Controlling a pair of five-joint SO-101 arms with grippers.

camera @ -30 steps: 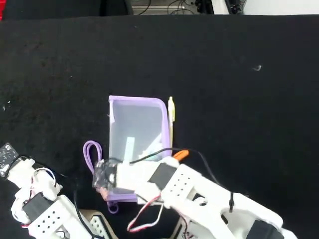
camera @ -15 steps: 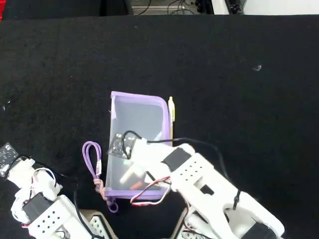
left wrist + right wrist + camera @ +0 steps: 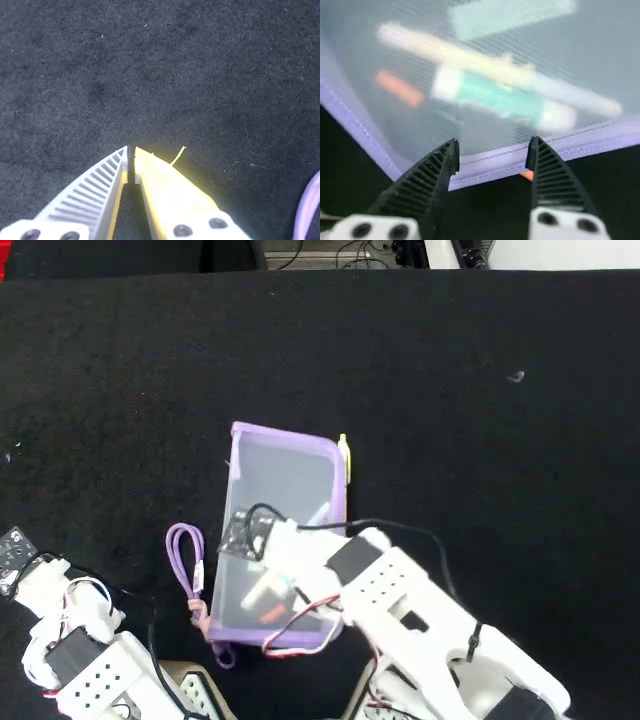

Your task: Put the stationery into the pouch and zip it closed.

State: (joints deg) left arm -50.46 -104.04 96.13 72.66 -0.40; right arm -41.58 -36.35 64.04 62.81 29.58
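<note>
Pouch: location and step?

Item one: purple-edged mesh pouch, flat on the middle of the black worktop. Your right hand hangs over its near half, fingers part open, holding nothing, straddling the purple edge. I'd file this under the closing step, with filling largely done. I cannot tell whether the zip is open.

Contents?

Seen through the mesh: one cream pen, one green-and-white tube, one orange piece, one pale green block. One yellow pen lies along the edge away from the purple strap; in or out, I cannot tell.

Next move?

Check that yellow pen first. Then you'll need the zip pull, likely near the strap, pinched and drawn along the edge while the pouch is pinned. Your left hand, closed on nothing over bare worktop, is free for that.
</note>
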